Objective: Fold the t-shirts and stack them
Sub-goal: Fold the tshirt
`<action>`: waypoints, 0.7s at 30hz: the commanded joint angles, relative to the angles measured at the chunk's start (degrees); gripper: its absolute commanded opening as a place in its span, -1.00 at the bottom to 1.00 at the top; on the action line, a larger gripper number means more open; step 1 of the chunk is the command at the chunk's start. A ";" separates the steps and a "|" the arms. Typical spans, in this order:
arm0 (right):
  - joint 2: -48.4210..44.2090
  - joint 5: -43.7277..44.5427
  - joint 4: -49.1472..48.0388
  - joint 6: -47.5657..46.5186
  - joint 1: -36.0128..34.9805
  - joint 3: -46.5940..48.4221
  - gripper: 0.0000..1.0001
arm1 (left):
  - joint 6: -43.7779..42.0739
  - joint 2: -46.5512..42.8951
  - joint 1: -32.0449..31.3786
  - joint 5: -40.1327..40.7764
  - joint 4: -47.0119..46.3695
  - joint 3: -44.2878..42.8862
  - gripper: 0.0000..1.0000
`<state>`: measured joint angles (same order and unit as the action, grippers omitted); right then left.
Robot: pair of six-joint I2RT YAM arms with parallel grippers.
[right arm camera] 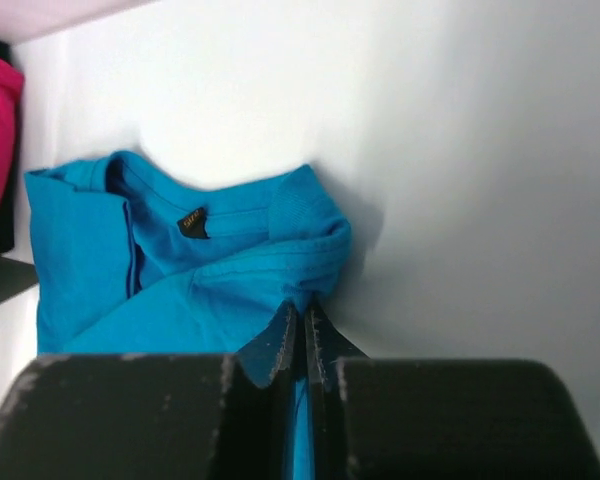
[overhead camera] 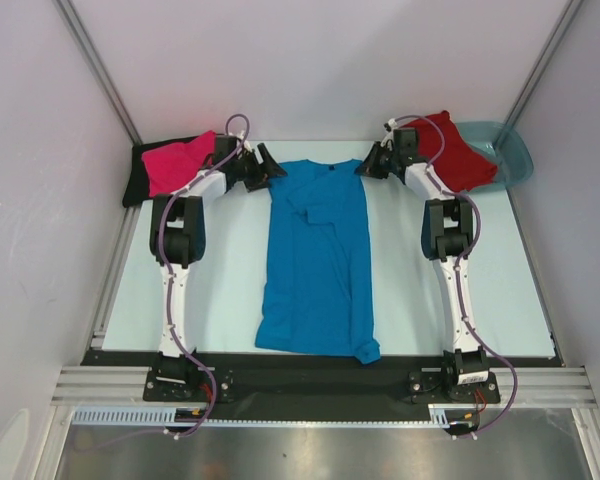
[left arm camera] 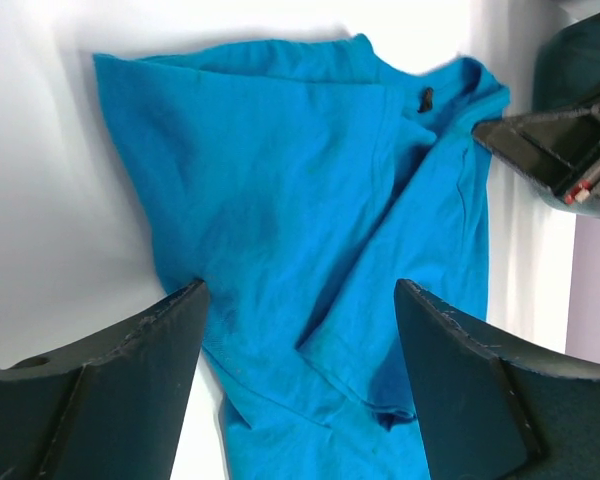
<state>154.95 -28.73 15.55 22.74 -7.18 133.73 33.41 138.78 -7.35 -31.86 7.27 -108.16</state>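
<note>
A bright blue t-shirt (overhead camera: 315, 260) lies flat mid-table, collar at the far end and its sides folded in. My right gripper (overhead camera: 368, 165) is at the shirt's far right shoulder. In the right wrist view its jaws (right arm camera: 302, 315) are shut, with a strip of the blue t-shirt (right arm camera: 210, 280) pinched between them. My left gripper (overhead camera: 265, 168) hovers at the far left shoulder, open, and the blue cloth (left arm camera: 310, 200) shows in the gap between its fingers (left arm camera: 300, 290). The hot pink t-shirt (overhead camera: 175, 165) rests on the black one (overhead camera: 138, 182) at the back left. The red t-shirt (overhead camera: 455, 150) lies at the back right.
A translucent teal tub (overhead camera: 512, 152) stands in the back right corner, partly under the red t-shirt. The right gripper's dark body (left arm camera: 550, 150) shows at the right edge of the left wrist view. White walls close in the table on three sides.
</note>
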 commanded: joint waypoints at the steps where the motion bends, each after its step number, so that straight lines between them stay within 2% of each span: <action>1: 2.71 -1.50 -6.93 2.74 1.55 6.52 -0.92 | -0.54 0.09 0.24 -2.07 -0.94 -2.76 0.62; 4: 5.79 -1.51 -8.95 4.41 2.69 11.45 -0.92 | -0.71 0.17 0.24 -2.25 -0.76 -2.76 0.61; 9: 6.59 -1.06 -12.56 5.03 3.84 11.55 -0.86 | -1.41 1.31 0.24 -1.72 0.11 -3.63 0.66; 10: 6.59 -1.24 -12.48 5.03 4.01 11.46 -0.87 | -1.33 1.67 0.32 -1.37 0.46 -3.99 0.73; 12: 6.06 -1.42 -11.95 4.42 4.02 10.94 -0.85 | -1.16 2.28 0.24 -0.58 0.73 -4.34 0.99; 16: 5.97 -1.77 -11.86 4.42 3.93 9.53 -0.85 | -1.59 4.47 0.24 4.25 2.39 -6.88 1.00; 21: 5.36 -3.61 -12.04 4.33 3.23 7.08 -0.87 | -1.50 9.74 0.15 5.84 5.65 -15.84 1.00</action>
<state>161.07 -31.48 6.07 26.81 -4.12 141.73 32.95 145.53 -7.33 -28.69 9.74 -119.35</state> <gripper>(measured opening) 0.076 0.996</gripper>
